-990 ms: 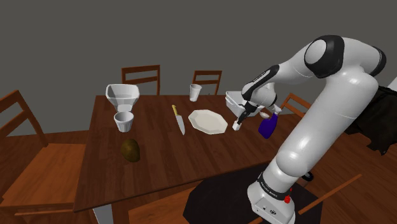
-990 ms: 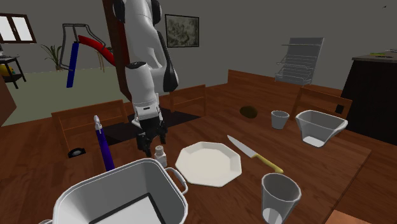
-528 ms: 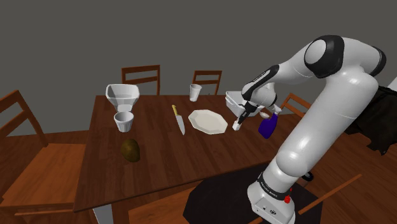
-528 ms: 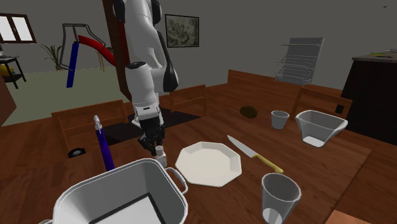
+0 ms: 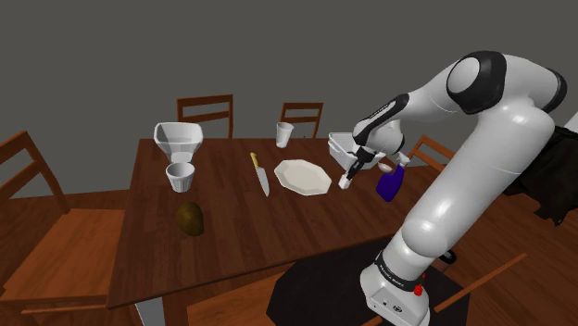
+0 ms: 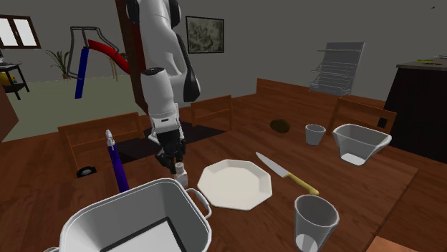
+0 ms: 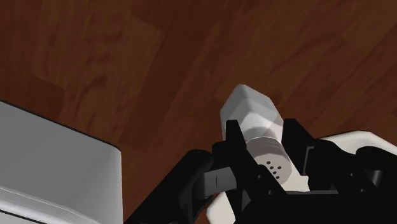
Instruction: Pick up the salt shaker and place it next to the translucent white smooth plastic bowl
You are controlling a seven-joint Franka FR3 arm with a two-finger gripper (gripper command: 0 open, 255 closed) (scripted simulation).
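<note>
My end effector (image 7: 264, 145) is clenched on the shaker (image 7: 254, 121), one finger on each side of its perforated cap, above the wooden worktop (image 7: 95, 57). The shaker is just beside the plate (image 6: 236, 185) and near the pot (image 6: 122, 211). The bowl (image 6: 356, 147) is well apart from it, beyond the knife (image 6: 286, 174).
</note>
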